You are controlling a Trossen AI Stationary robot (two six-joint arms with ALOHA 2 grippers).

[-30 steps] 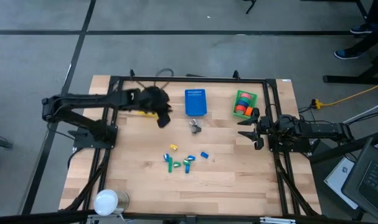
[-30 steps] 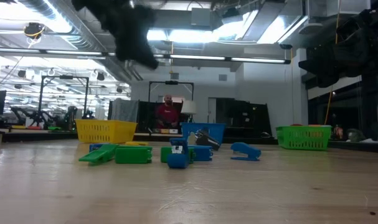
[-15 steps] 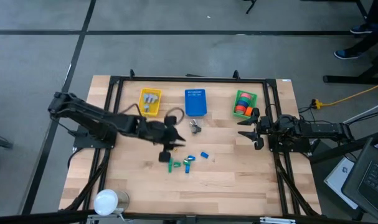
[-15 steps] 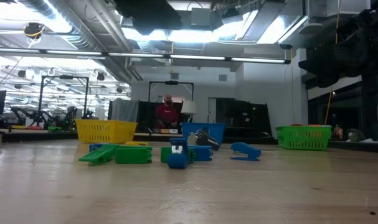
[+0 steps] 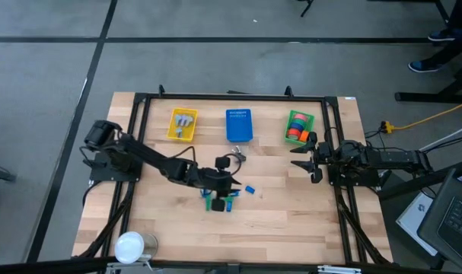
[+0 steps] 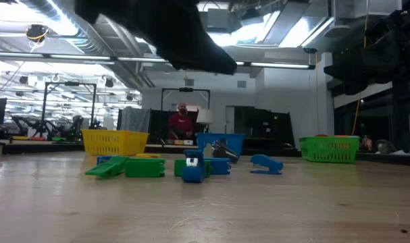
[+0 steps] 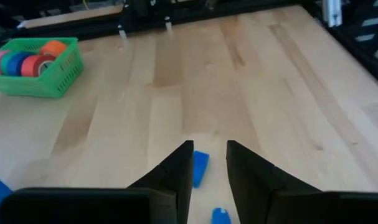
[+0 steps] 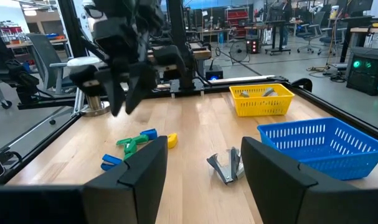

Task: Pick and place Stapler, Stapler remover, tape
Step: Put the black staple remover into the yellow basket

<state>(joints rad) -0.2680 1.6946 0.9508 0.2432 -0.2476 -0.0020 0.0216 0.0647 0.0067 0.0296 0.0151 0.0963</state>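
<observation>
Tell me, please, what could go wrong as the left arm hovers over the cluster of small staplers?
1. The left gripper hangs above tightly packed green and blue staplers; closing there might catch two or knock neighbours aside.
2. Its jaws are open only narrowly, so they may land on top of a stapler, not around it.
3. The metal staple remover lies nearby and could be nudged.

Wooden table [image 5: 291,221] bears three baskets along its far edge: yellow basket [image 5: 183,125], blue basket [image 5: 239,125], green basket [image 5: 298,126]. A white round object [image 5: 129,246] sits at the near left corner. A person [image 6: 182,121] is seated in the background.
</observation>
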